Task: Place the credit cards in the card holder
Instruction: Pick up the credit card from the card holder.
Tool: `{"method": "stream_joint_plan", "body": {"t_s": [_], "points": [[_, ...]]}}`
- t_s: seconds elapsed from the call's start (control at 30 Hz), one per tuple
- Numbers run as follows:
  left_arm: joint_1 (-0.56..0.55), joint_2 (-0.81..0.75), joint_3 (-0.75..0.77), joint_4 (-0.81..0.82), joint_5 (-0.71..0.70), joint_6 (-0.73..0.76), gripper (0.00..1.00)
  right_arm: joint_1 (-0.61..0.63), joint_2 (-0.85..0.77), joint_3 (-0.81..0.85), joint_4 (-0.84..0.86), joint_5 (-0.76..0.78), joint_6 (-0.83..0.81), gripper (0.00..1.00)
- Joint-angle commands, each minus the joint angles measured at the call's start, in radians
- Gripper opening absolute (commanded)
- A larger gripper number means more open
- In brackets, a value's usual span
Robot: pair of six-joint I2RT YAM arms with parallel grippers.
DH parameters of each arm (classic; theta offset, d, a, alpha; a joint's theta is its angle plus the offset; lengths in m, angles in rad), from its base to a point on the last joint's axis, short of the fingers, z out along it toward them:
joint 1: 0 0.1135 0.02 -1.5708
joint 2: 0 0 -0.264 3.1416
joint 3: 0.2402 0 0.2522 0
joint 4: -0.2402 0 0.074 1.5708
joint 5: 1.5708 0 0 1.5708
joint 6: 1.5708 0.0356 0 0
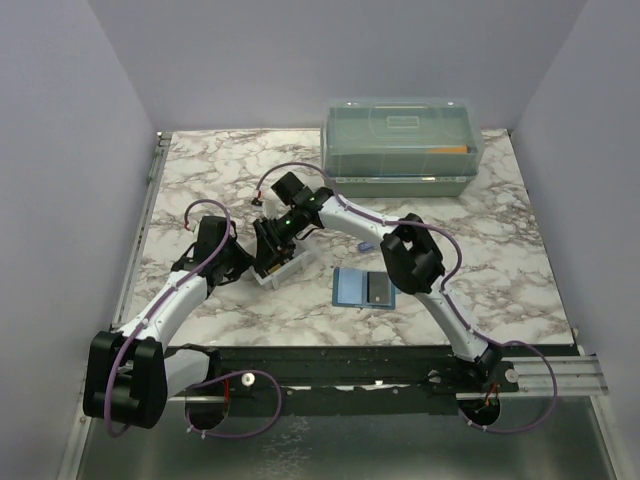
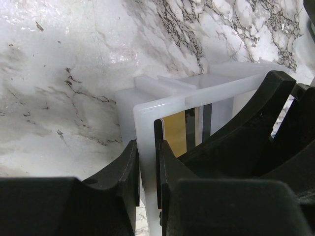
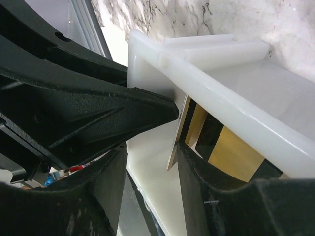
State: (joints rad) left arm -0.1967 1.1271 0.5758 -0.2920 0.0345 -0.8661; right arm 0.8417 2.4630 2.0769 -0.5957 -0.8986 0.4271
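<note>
The left gripper (image 2: 147,152) clamps the wall of the small white plastic tray (image 2: 167,103), steadying it. The right gripper (image 3: 152,157), half open and holding nothing, straddles an upright yellow-and-dark plastic credit card (image 3: 177,132) for extraction. The teal fold-over card holder (image 1: 362,287) lies well to its right.

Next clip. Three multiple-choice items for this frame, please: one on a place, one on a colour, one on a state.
1. Where does the card holder lie? A on the table beside the white tray; B inside the tray; C held in the air.
2. Its colour? A red; B teal-blue; C yellow.
3. The left gripper has its jaws: A wide open; B shut on the tray's wall; C shut on a card.
Answers: 1 A, the top view shows it flat on the table; 2 B, plainly teal-blue; 3 B, its wrist view shows both jaws pinching the wall.
</note>
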Motion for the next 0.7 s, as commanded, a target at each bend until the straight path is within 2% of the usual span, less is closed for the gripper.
{"method": "stream_joint_plan", "body": {"t_s": [0.0, 0.2, 0.3, 0.37, 0.5, 0.6, 0.67], "points": [[-0.014, -0.015, -0.008, 0.086, 0.106, 0.019, 0.00, 0.016, 0.115, 0.029, -0.082, 0.065, 0.020, 0.50], [-0.015, -0.007, 0.002, 0.086, 0.108, 0.022, 0.00, 0.016, 0.145, 0.042, -0.106, 0.096, 0.012, 0.40], [-0.014, -0.004, 0.001, 0.086, 0.107, 0.022, 0.00, 0.016, 0.119, 0.031, -0.101, 0.133, 0.003, 0.29], [-0.015, -0.005, -0.007, 0.085, 0.105, 0.024, 0.00, 0.014, 0.090, 0.034, -0.104, 0.188, -0.011, 0.21], [-0.015, -0.018, -0.026, 0.080, 0.116, 0.019, 0.00, 0.013, 0.029, 0.055, -0.126, 0.367, -0.066, 0.15], [-0.014, -0.028, -0.031, 0.064, 0.115, 0.024, 0.00, 0.002, -0.004, 0.092, -0.142, 0.395, -0.080, 0.14], [-0.014, -0.027, -0.024, 0.033, 0.111, 0.038, 0.00, -0.007, -0.039, 0.093, -0.133, 0.394, -0.073, 0.06]]}}
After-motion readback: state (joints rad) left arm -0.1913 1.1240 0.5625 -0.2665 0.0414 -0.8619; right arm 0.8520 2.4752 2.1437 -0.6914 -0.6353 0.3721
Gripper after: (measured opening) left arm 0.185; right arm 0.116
